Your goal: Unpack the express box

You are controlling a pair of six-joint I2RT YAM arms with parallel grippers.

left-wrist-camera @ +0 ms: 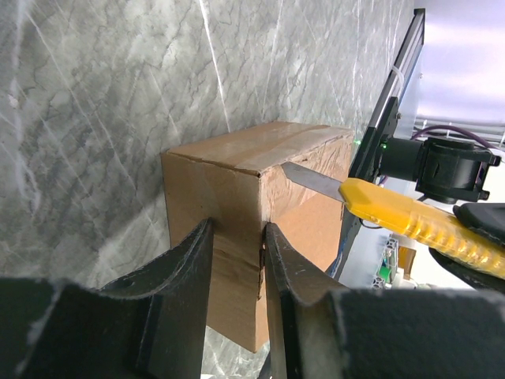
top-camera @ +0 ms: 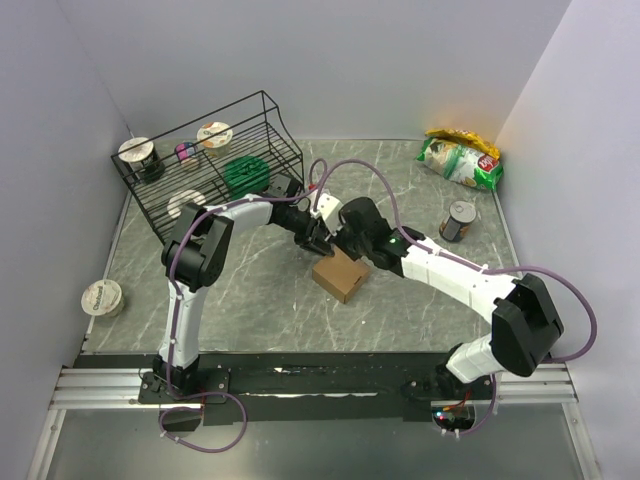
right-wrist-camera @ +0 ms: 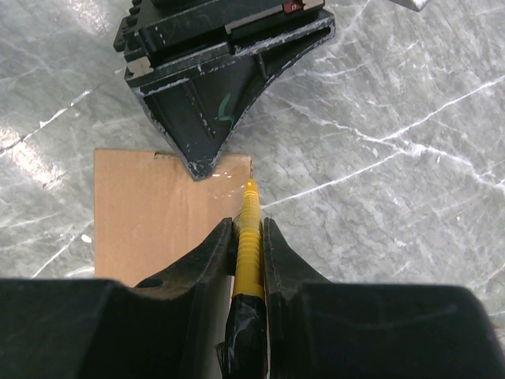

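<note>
My two claws crowd the far side of the express box (top-camera: 340, 276): my left claw (left-wrist-camera: 237, 237) touches that edge, and my right claw (right-wrist-camera: 248, 229) holds a yellow knife (left-wrist-camera: 394, 213) at its top. On its near and left sides lies bare table (top-camera: 250, 300). The wire rack (top-camera: 215, 165) stands well beyond.

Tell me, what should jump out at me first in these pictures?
At the centre, two robot arms meet over a small brown express box. The right gripper clamps a yellow utility knife whose blade pokes in under the box's top edge, while the left gripper pinches the box at a corner. A black wire rack stands at the far left.
</note>
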